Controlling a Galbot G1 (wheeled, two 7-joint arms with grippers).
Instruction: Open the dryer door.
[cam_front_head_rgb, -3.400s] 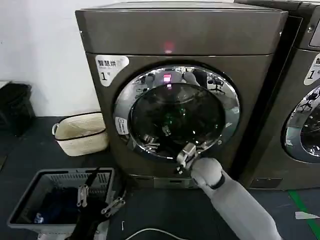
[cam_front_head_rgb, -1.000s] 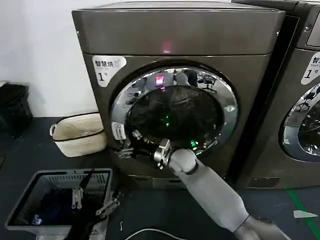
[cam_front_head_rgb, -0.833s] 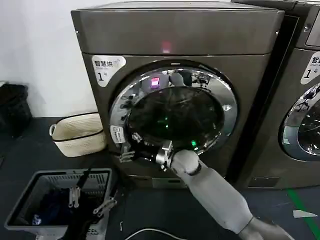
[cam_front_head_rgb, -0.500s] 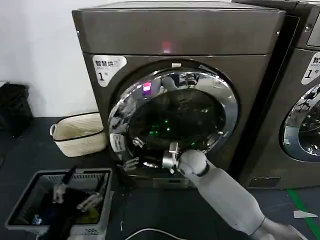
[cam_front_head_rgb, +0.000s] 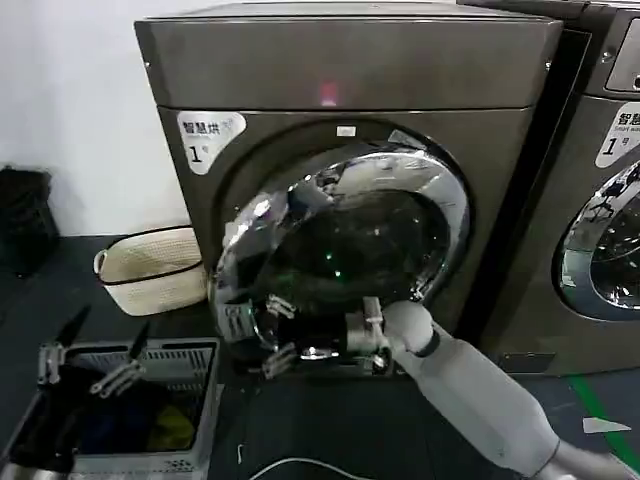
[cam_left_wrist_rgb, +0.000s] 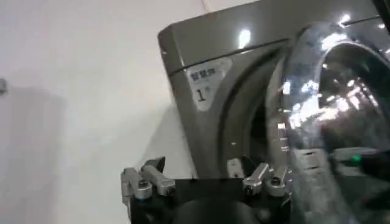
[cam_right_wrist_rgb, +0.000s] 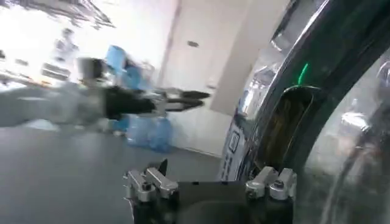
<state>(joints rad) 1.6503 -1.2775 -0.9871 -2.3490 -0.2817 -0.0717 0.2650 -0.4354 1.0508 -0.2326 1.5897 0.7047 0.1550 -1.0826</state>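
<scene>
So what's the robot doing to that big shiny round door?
The robot's right gripper is at the lower edge of the round chrome-rimmed dryer door, pulling it open. The door is partly swung out from the bronze-grey dryer, its left side away from the front. The left gripper waits open above a grey plastic basket.

Right arm stretches forward, its end effector (cam_front_head_rgb: 372, 335) open; left end effector (cam_front_head_rgb: 95, 365) hangs low, fingers spread apart.
</scene>
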